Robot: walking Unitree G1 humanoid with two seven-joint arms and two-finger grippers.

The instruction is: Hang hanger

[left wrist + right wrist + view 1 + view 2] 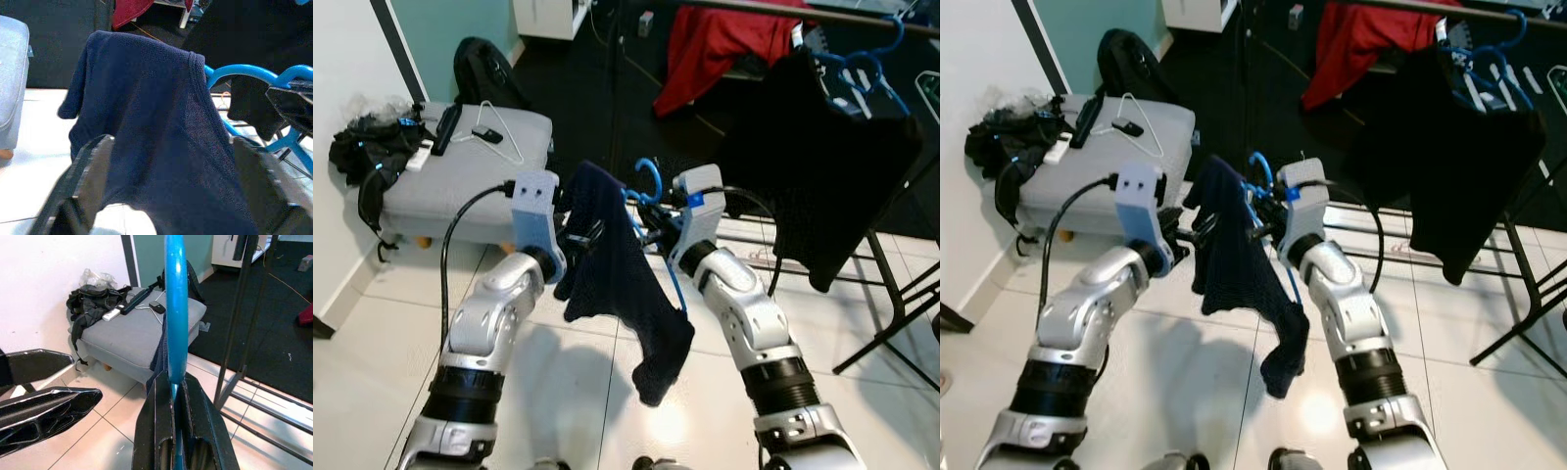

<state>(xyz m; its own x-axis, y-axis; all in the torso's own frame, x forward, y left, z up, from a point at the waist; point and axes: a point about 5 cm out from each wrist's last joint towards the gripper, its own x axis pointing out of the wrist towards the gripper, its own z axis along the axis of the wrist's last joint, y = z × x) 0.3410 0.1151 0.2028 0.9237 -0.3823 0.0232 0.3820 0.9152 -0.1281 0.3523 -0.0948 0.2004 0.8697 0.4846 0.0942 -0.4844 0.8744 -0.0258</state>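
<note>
Your right gripper (172, 396) has its fingers clamped on the blue hanger (649, 178), well short of the rail (822, 15). The left gripper (171, 186), fingers spread, straddles the navy garment (617, 274); lifting may slide it off.

Path up to the left part of my dark metal clothes rail (803, 14) is open: black garment (822, 166) hangs further right and red garment (724, 44) lies behind the rail. Open white tiled floor (391, 372) below.
</note>
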